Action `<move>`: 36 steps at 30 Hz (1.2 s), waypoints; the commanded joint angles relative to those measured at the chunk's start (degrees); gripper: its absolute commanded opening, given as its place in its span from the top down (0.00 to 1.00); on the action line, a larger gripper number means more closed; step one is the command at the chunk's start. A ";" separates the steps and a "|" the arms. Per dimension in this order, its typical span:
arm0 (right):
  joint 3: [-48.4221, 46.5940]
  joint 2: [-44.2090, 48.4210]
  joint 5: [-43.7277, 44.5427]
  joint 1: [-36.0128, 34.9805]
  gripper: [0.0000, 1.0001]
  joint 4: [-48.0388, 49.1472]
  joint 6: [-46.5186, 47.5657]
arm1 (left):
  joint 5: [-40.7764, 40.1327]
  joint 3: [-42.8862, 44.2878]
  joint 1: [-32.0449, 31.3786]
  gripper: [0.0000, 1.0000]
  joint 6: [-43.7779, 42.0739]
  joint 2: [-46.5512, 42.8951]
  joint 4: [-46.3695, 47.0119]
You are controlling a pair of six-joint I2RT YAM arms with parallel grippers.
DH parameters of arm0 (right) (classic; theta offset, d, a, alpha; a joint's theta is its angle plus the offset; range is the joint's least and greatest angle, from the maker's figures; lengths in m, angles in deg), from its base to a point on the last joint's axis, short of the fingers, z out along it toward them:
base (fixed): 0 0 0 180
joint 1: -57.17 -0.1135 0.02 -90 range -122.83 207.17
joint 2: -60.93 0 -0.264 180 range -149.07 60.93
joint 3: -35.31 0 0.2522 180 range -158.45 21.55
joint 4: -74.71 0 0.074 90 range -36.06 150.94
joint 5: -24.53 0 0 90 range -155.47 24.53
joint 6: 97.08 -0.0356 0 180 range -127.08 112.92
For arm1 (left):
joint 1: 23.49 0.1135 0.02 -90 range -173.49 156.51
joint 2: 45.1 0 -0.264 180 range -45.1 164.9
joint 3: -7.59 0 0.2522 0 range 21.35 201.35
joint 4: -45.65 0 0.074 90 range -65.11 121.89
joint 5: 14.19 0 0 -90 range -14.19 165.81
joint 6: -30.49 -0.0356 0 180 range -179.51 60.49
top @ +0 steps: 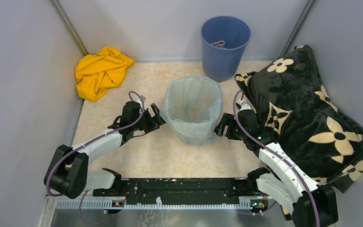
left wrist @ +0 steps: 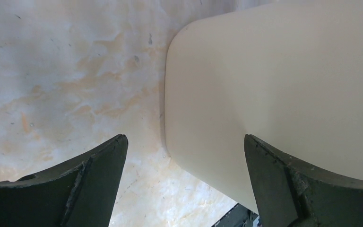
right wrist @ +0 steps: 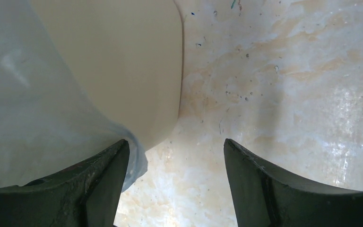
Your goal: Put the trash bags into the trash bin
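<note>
A pale-blue trash bag (top: pixel 192 101) lines the trash bin in the middle of the floor, with its edge folded over the rim. The left wrist view shows the bin's bare cream wall (left wrist: pixel 274 85). My left gripper (top: pixel 157 116) hangs at the bin's left side, open (left wrist: pixel 185 138), gripping nothing. My right gripper (top: pixel 221 126) hangs at the bin's right side, also open (right wrist: pixel 176 142). In the right wrist view, the bag's hanging edge (right wrist: pixel 28 94) drapes over the cream wall (right wrist: pixel 137 66), just behind my left finger (right wrist: pixel 99 184). The bag's edge and floor show between those fingers.
A yellow cloth (top: pixel 101 71) lies crumpled in the back left corner. A round blue bucket (top: pixel 224 45) stands behind the bin. A black flowered blanket (top: pixel 307 109) is heaped along the right wall, close to my right arm. Grey walls close in both sides.
</note>
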 commanded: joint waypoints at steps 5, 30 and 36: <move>-4.88 -9.13 -1.42 -1.30 0.27 11.10 -0.01 | 2.03 1.69 5.37 0.01 -2.64 1.99 4.48; -27.55 -36.71 0.91 -0.51 0.25 18.38 6.07 | 0.10 -1.36 9.77 0.01 -5.59 -6.45 -2.44; -30.58 -30.55 8.53 1.80 0.25 9.64 9.72 | -2.87 -2.22 11.76 0.01 -7.34 -10.87 -5.03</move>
